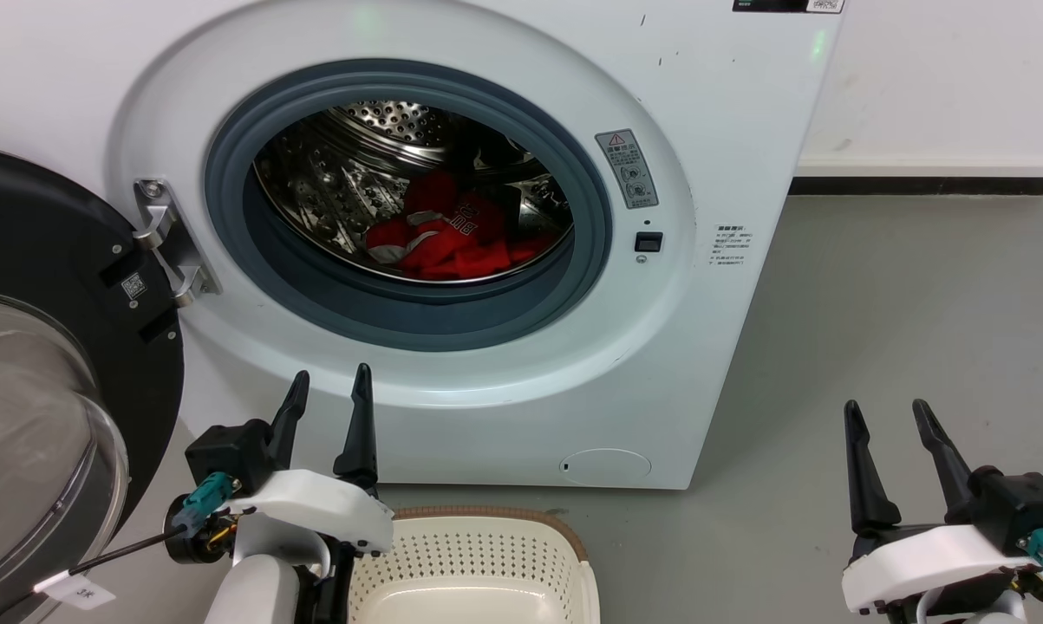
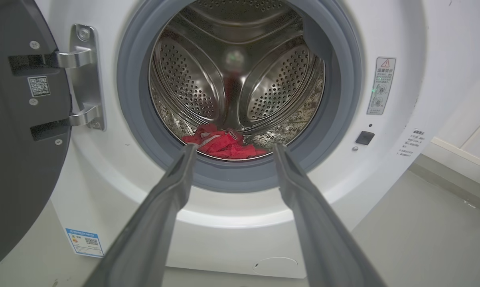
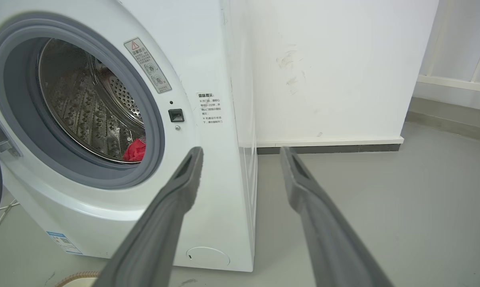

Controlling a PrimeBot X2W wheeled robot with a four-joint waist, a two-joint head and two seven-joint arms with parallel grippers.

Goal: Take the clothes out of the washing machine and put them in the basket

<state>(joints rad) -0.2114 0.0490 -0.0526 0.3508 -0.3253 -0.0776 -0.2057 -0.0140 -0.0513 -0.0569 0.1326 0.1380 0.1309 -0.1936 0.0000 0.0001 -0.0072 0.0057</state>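
Lettering on the small bright red fabric clothes [image 1: 452, 238] shows only as a small white patch in the head view; the left wrist view gives a red heap low in the perforated steel drum [image 2: 184, 79], the right wrist view just a red corner behind the grey gasket [image 3: 154, 135]. Both pincers are spread wide, holding nothing. The left gripper [image 1: 332, 374] stands below the porthole of the large white front-loading washing machine [image 1: 729, 130], with the cream-white perforated plastic basket [image 1: 486, 513] just beside its wrist. The right gripper [image 1: 885, 406] hangs over bare grey floor [image 1: 876, 303], apart from the machine's right edge.
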